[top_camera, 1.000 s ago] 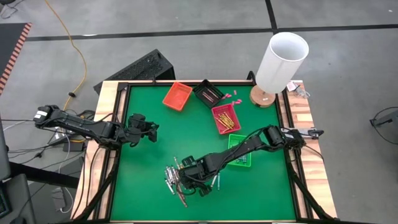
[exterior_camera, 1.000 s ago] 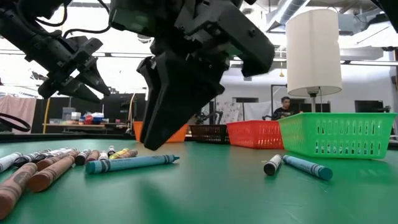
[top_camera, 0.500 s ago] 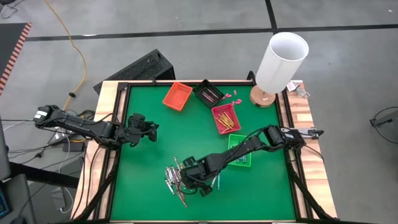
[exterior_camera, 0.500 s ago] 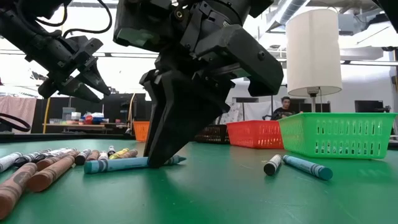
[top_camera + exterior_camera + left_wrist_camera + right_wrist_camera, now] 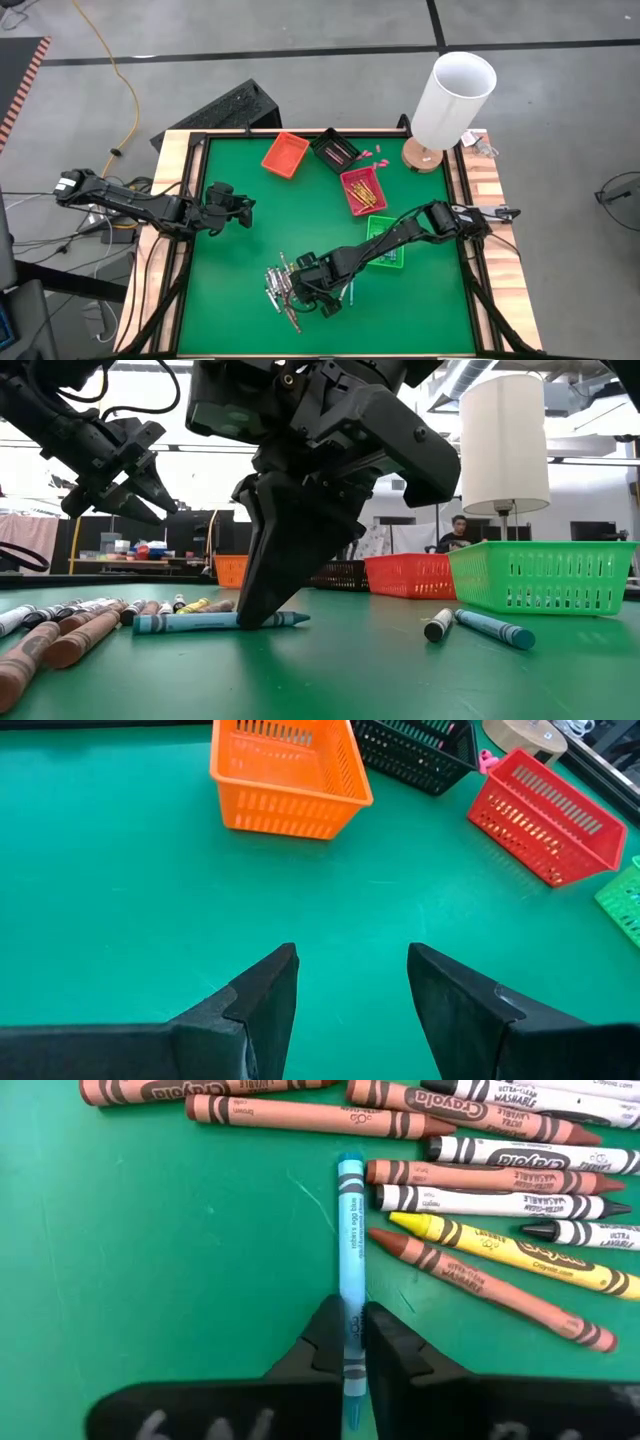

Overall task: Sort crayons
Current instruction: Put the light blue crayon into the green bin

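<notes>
Pinching the blue crayon (image 5: 351, 1260) near one end, the right end effector (image 5: 350, 1342) is clenched on it where it lies on the green bench (image 5: 250, 255) beside the crayon pile (image 5: 282, 292); lifting straight up should avoid dragging neighbours, while the left end effector (image 5: 350, 985) waits released
</notes>
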Robot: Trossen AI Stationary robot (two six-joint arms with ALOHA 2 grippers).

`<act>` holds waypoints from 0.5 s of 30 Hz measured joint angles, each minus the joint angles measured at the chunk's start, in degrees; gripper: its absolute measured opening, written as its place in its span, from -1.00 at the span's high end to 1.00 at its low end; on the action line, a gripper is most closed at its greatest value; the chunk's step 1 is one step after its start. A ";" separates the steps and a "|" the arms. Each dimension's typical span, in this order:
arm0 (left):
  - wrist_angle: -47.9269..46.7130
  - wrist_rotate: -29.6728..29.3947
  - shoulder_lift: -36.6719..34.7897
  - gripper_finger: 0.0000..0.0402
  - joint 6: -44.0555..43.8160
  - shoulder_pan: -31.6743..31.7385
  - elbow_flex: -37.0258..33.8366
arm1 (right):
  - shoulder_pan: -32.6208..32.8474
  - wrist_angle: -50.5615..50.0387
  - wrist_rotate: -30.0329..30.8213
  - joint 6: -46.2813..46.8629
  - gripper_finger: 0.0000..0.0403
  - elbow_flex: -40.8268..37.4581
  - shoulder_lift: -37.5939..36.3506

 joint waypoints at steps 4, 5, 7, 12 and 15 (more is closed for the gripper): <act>-0.01 0.01 0.01 0.10 0.00 0.00 0.00 | 0.00 -0.86 0.04 0.47 0.97 0.02 -0.04; -0.01 0.00 0.00 0.10 0.00 0.00 0.00 | 0.00 -1.00 0.06 0.51 0.98 0.04 -0.04; -0.01 -0.01 0.01 0.10 0.00 0.00 0.00 | -0.02 -1.38 0.09 0.52 0.97 0.04 -0.04; -0.01 0.01 0.00 0.10 0.00 0.00 0.00 | -0.04 -3.23 0.17 0.69 0.98 0.55 -0.33; -0.01 0.02 0.01 0.10 0.00 0.00 0.00 | -0.04 -7.85 0.24 0.69 0.98 3.19 -0.20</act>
